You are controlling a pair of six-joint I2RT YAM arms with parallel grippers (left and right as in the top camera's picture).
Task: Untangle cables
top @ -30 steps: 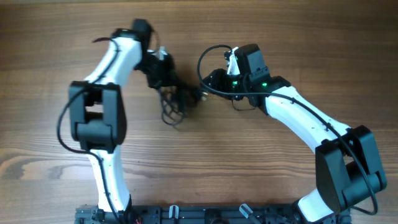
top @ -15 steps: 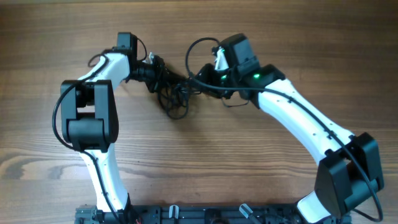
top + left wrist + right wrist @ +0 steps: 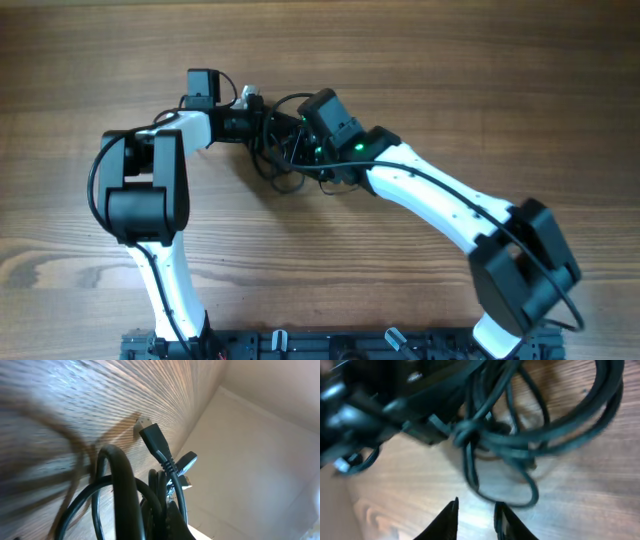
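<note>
nearest first: the right tool (image 3: 476, 519) hovers just short of the clump, its fingers (image 3: 449, 519) a narrow gap apart with nothing between them, bare wood showing through. just beyond them a slack loop droops off the near edge of the cables (image 3: 520, 440). these cords look thin, light and floppy. they should bend wherever they are pinched and drag their neighbours along, so a hard yank would likely cinch the knot. best hold, i'd say, is that free loop, or a stiff plug end, rather than the dense middle.

at the clump's far left side the left tool (image 3: 248, 122) is clamped tight, apparently on a bundle of cord; its fingers are hidden. a plug (image 3: 152, 440) stands up beside that bundle.

the count: one clump, its strands too knotted to number; one clear plug, maybe a second behind it; two tools. the wooden surface (image 3: 450, 60) spreads beyond the clump.
</note>
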